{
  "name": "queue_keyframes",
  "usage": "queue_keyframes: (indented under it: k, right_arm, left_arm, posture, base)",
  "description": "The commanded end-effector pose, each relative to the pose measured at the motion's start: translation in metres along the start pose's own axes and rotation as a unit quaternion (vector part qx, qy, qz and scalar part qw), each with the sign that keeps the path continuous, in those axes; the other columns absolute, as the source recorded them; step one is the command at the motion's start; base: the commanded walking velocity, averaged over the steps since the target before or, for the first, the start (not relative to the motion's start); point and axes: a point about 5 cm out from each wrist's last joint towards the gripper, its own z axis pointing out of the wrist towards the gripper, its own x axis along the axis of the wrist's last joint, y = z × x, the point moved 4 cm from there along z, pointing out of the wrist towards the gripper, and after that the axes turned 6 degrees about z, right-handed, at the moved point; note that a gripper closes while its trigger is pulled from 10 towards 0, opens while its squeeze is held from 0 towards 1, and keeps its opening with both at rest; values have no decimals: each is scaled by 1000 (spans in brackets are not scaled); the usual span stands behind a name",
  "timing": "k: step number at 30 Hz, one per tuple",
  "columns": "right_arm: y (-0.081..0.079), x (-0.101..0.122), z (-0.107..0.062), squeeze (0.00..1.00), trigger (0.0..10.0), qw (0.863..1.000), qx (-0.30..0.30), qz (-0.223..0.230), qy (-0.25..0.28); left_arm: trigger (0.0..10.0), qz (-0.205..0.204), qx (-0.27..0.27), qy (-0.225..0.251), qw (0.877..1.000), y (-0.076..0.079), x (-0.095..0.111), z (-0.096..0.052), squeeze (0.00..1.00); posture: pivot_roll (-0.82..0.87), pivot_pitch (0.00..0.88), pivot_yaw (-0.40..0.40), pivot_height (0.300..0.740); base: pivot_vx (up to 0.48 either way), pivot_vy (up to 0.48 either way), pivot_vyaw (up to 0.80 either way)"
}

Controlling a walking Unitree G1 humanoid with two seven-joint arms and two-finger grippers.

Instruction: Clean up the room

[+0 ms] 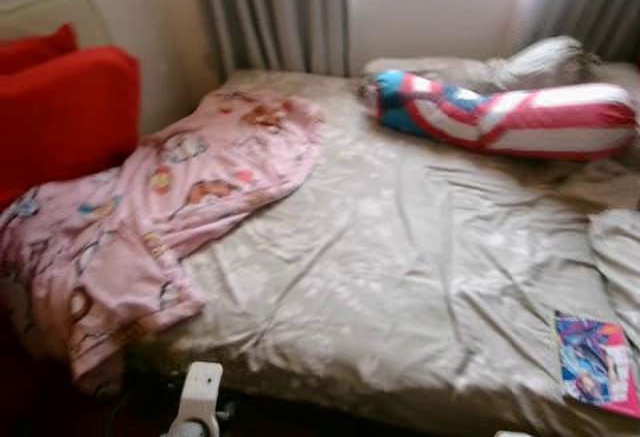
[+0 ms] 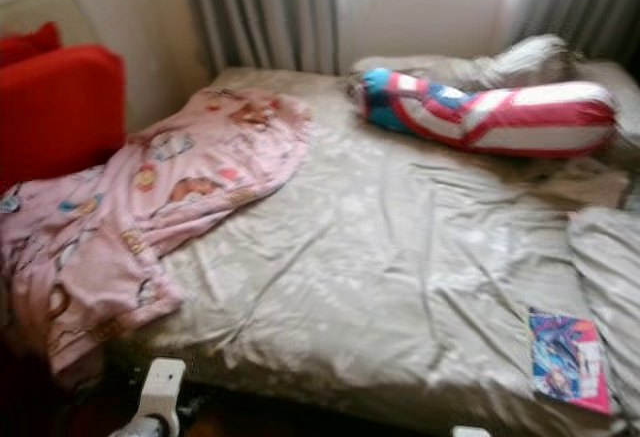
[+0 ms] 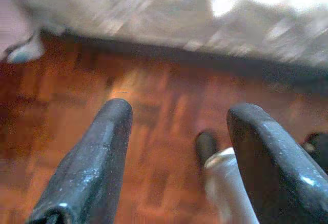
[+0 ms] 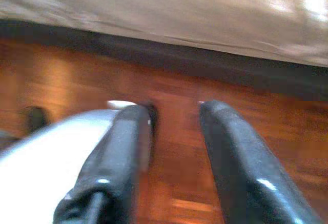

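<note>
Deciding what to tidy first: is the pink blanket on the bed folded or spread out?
Spread out, unfolded. The pink blanket lies rumpled across the bed, one end hanging over the edge.

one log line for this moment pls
phase: facing bed | left gripper: open, empty, over wood floor | right gripper: open, empty | on bed: pink blanket, striped bolster, magazine
</note>
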Motion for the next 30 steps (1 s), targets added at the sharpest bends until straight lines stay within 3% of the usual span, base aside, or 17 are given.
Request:
queue_keyframes:
  k: [1,12,30]
  right_arm:
    - [10,-3,-2,0,10000,1000,-12,0,-5]
    - [-7,25,6,0,10000,1000,0,-4,15]
    - [-8,24,6,0,10000,1000,0,-6,14]
  left_arm:
    - [10000,3,-8,5,1000,8,4,1,0]
    - [10000,1,-9,0,1000,9,1,0,0]
    - [10000,-2,-7,-9,1000,6,-4,0,0]
  posture:
    - [-71,22,12,726]
    - [-69,27,11,726]
    - [-68,27,10,726]
  base:
    - [0,480,0]
    - [0,480,0]
    - [0,480,0]
